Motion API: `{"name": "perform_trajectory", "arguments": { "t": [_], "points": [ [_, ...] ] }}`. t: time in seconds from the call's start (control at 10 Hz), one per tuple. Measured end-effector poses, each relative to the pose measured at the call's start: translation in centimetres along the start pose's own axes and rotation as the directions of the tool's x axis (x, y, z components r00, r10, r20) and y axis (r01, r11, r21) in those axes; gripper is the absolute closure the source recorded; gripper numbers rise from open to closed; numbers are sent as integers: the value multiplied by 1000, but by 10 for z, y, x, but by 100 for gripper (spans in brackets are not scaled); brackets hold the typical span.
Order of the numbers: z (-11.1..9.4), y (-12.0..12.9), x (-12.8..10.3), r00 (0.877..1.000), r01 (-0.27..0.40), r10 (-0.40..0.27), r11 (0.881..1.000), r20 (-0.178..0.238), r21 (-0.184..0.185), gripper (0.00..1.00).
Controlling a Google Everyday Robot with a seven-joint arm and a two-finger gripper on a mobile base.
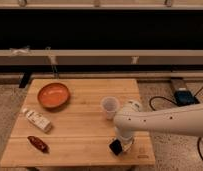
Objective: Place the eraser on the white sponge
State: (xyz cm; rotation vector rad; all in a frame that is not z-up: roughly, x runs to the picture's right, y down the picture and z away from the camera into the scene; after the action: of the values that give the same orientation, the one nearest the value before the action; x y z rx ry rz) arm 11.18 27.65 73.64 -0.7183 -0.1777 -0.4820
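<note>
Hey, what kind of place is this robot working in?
Probably a lab or test room: a bare wooden table on speckled floor, power cables, the claw low at the table's front edge.

Gripper low at table front edge, eraser beneath

Table: pale wood, visible grain, matt. Orange bowl: smooth, slight sheen. Gripper, at table's front right: dull black, below a glossy white arm.
</note>
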Motion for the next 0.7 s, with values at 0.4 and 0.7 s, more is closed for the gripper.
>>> {"name": "perform_trajectory", "arguments": {
  "t": [0.4,0.7],
  "points": [
    [-8,2,7,999,-20,20,1000,-29,4,25],
    [-6,-3,6,999,-19,19,1000,-34,3,20]
  ]
}}
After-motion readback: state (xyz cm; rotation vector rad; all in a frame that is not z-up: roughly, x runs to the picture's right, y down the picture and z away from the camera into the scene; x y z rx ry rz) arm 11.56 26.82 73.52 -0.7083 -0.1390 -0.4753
